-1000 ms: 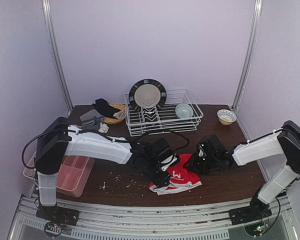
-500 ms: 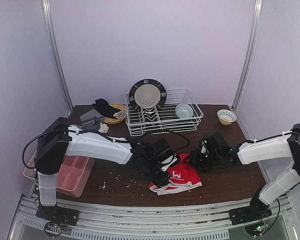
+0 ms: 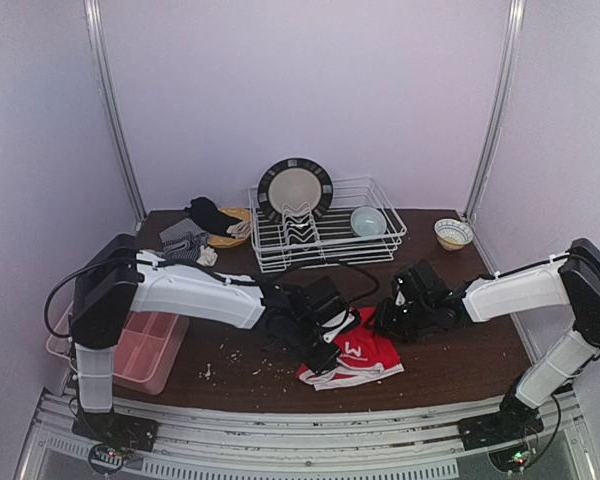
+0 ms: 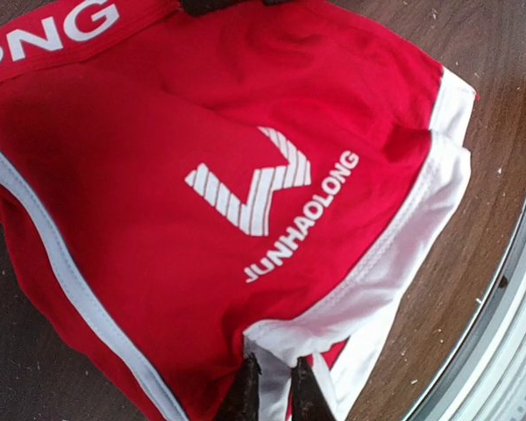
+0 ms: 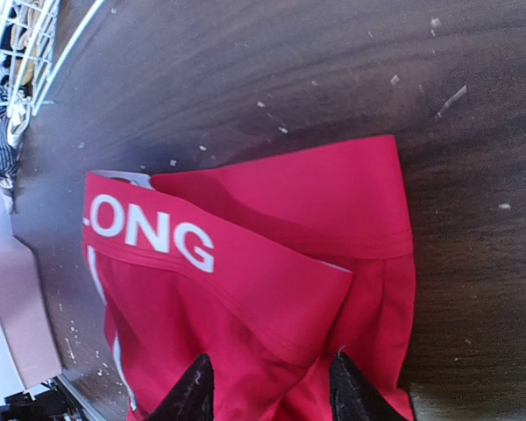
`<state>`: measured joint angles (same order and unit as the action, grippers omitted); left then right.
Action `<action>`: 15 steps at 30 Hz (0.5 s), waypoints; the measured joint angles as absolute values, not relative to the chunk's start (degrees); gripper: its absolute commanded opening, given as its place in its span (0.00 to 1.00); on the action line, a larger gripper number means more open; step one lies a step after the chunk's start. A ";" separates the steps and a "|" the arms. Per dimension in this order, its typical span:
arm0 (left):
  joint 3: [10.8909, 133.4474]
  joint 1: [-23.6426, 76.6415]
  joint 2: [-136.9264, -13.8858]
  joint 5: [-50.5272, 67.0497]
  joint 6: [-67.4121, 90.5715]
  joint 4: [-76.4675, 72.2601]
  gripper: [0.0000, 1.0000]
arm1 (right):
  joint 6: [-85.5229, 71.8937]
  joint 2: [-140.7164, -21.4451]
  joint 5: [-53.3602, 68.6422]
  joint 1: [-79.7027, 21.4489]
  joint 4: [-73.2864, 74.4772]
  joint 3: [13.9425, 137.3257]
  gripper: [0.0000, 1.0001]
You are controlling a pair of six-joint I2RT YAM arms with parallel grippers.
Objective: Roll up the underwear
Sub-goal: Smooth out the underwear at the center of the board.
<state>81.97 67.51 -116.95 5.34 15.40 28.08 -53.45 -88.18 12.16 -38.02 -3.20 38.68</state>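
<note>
Wire rack (image 3: 325,256): plate (image 3: 295,188), bowl (image 3: 368,221) | pink tray (image 3: 145,350): contents unclear | red underwear (image 3: 365,355): tabletop (image 3: 460,360)

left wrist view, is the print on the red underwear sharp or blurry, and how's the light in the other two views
Left wrist: the red underwear is sharp, its white lettering readable, the lower right corner bright and pale; right wrist: also in focus, with a bright sheen across the wooden table; top external: softer and dimmer, the lettering too small to read.
</note>
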 measured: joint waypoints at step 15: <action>80.18 68.01 -115.00 4.45 15.38 26.52 0.00 | -50.17 -86.48 13.54 -38.04 -5.19 40.36 0.00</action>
